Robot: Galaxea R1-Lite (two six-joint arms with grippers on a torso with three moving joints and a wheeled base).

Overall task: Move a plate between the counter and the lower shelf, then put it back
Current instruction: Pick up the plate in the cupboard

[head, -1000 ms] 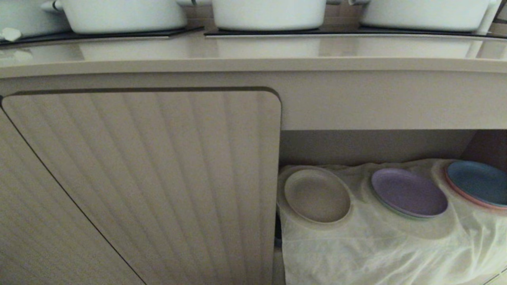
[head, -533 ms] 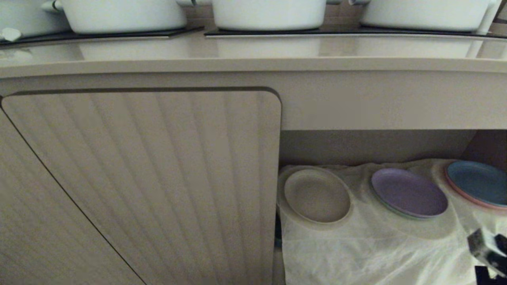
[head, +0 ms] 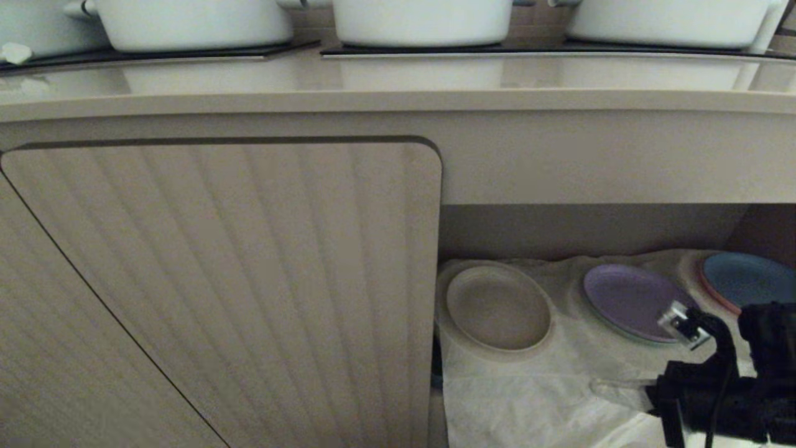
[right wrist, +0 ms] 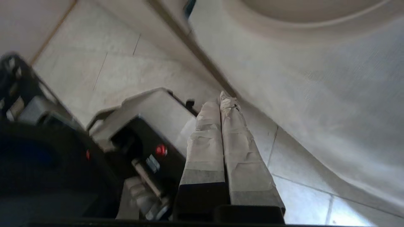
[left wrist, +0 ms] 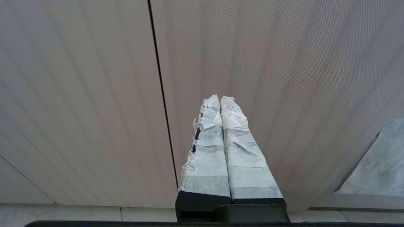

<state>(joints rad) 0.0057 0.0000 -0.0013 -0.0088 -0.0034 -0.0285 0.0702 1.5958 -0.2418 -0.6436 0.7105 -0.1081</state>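
We see the plate (head: 498,307) lying flat on the white cloth (head: 528,398) that drapes the lower shelf (head: 584,230), at the shelf's left end, just beside the edge of the ribbed door (head: 249,280). From the plate, a purple plate (head: 628,298) sits at three o'clock on the same cloth, and a blue plate (head: 743,280) lies farther along the same line, partly hidden by our right arm.

Our right end effector (head: 612,391) shows in the head view at about four o'clock from the plate, apart from it, pointing toward nine o'clock over the front of the cloth. In the right wrist view its taped fingers (right wrist: 205,138) are pressed together, holding nothing, with the plate's rim (right wrist: 284,31) well beyond their tips and the tiled floor (right wrist: 132,69) below.

Our left end effector (left wrist: 220,99) appears only in the left wrist view, fingers closed flat against each other and empty, aimed at the ribbed door panels.

Above the shelf runs the bench (head: 398,93), at twelve o'clock from the plate. White pots (head: 423,22) stand on its black hob panels (head: 155,55).
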